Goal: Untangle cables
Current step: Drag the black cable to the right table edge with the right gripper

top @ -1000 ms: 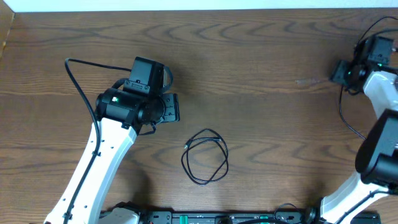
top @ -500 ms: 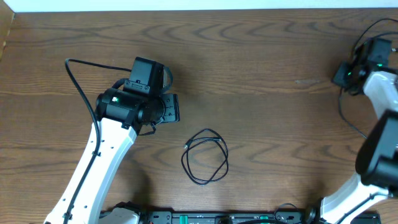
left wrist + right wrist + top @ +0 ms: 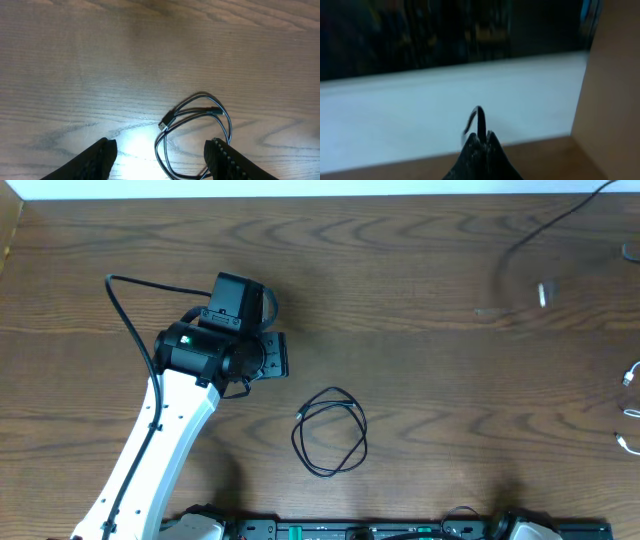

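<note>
Near desk (image 3: 420, 350) front edge: black coil (image 3: 330, 432) loose, left claw (image 3: 162, 155) apart, aimed for grab; right claw (image 3: 481, 137) together, pinching thin strand (image 3: 479, 116).

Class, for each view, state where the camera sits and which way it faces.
Overhead: above the table, facing straight down on the cable; left arm shows.
Left wrist: on the left arm, facing down at the table; open jaws show.
Right wrist: tilted up, looking sideways beyond the table; shut jaws show.
Shared: overhead and left wrist both see the cable.
</note>
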Motion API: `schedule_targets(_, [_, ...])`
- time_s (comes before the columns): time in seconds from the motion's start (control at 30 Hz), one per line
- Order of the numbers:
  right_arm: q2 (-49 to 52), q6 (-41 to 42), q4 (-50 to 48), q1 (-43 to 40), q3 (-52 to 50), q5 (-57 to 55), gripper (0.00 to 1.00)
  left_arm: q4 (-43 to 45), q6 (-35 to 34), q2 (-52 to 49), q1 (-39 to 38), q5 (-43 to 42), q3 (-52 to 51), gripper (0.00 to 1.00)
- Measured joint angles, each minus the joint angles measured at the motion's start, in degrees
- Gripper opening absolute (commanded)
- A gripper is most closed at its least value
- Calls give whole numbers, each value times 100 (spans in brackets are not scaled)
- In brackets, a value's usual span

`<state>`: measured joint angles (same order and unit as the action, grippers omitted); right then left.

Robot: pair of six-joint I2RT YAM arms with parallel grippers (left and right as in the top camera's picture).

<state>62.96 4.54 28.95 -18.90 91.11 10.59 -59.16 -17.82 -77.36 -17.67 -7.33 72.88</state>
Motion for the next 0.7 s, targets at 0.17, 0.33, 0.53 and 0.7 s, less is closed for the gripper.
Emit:
schedule_targets(0.17, [-173, -17, -284, 0, 0, -186, 1, -15, 0, -2, 0, 0, 0, 61])
schedule_targets(0.33, [293, -7, -284, 0, 0, -664, 1, -22, 0, 0, 0, 0, 0, 62])
schedule_targets(0.53, [1427, 361, -275, 0, -9, -1834, 1, -22, 0, -2, 0, 2, 0, 62])
schedule_targets(0.7, [2138, 490, -146, 0, -42, -2319, 1, -24, 0, -2, 0, 0, 0, 61])
